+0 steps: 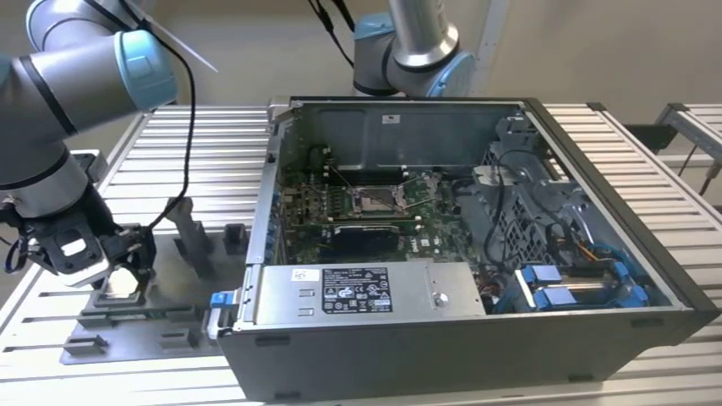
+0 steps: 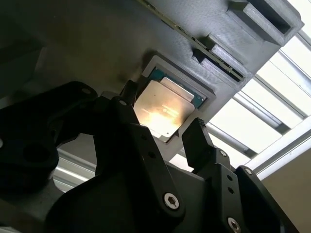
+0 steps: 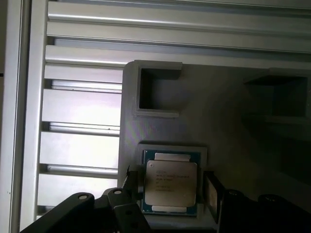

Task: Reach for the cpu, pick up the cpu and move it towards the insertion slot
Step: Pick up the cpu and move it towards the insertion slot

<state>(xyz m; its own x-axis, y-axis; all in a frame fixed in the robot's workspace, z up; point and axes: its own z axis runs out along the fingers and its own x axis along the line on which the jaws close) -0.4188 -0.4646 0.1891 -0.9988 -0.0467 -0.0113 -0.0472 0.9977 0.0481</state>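
The cpu lies flat in its grey tray, squarely between the fingers, which stand apart on opposite sides, not yet clamped.

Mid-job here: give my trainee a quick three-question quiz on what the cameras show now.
1. True or false: the cpu already sits in the insertion slot.
2. The gripper is: A) shut, lifting the cpu; B) open, fingers either side of the cpu; C) over the insertion slot.
3. Fill in: in the exterior view, the gripper stands on that view's ____ of the computer case.
Key: 1 false; 2 B; 3 left.
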